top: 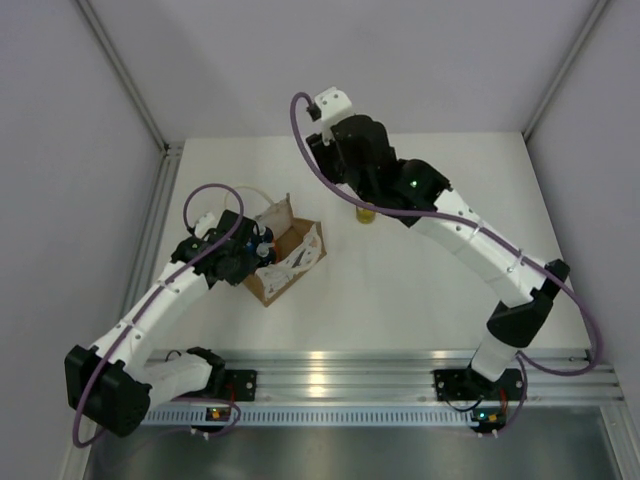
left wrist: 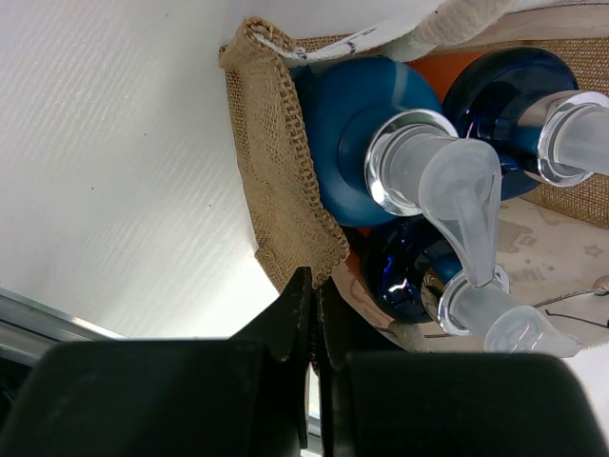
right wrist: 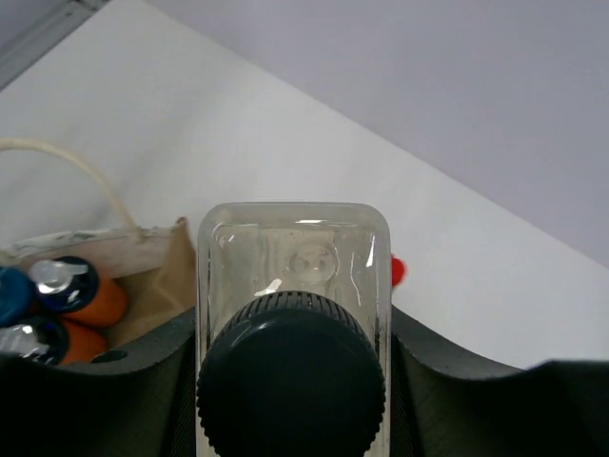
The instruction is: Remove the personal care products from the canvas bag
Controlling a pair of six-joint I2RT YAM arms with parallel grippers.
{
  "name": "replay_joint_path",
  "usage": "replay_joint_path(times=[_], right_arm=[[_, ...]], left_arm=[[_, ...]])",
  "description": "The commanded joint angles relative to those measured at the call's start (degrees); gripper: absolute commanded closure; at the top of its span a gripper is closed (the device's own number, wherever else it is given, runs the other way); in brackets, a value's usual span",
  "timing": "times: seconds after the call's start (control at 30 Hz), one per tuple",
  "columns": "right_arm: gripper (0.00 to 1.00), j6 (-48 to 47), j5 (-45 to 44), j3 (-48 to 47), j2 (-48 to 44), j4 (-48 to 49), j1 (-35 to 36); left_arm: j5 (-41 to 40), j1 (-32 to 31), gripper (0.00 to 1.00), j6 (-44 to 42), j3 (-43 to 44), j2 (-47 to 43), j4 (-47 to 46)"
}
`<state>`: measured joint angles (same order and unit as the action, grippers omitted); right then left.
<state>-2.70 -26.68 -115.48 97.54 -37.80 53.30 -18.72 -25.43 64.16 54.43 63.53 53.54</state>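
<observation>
**LIGHTING AND PICTURE QUALITY**

Bright, diffuse light is supplied from above. In the top external view, glare is seen on the aluminium rail (top: 320,358); only faint shadows are cast on the table (top: 400,300). In the left wrist view, the canvas bag (left wrist: 281,181) weave is rendered sharply, hard highlights are seen on the pump collars (left wrist: 390,171), and the foreground is underexposed. In the right wrist view, small reflections are seen on the pale bottle (right wrist: 293,238).

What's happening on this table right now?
The right hand grips a clear bottle with a dark cap, held away from the bag. The left hand is shut at the bag's rim; whether it pinches the canvas is unclear. Three blue-topped orange bottles sit inside.
</observation>
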Motion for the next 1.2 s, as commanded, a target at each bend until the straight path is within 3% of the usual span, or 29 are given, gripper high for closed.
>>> replay_joint_path(times=[0.0,0.13,0.23,0.4,0.5,1.17], right_arm=[[1.0,-8.0,-13.5,-4.4,-6.6,7.7,-2.8],[1.0,-6.1,-13.5,-0.5,-9.0,7.7,-8.9],[1.0,-0.9,-8.0,3.8,-11.2,7.7,-16.5],[1.0,6.4,11.4,9.2,-11.7,7.8,-29.3],[1.0,8.7,16.0,11.0,-10.2,8.4,-33.3],[1.0,7.9,21.3,17.0,5.6,16.7,-37.2]], left_arm=[[0.2,-0.1,1.0,-0.3,-0.9,2.0,1.8],[0.4,-0.1,1.0,-0.3,-0.8,2.4,1.7],[0.4,-0.1,1.0,-0.3,-0.8,2.4,1.7],[0.4,-0.1,1.0,-0.4,-0.9,1.7,1.7],[0.5,-0.1,1.0,-0.5,-0.8,1.6,1.7],[0.2,-0.1,1.0,-1.9,0.1,0.8,1.9]])
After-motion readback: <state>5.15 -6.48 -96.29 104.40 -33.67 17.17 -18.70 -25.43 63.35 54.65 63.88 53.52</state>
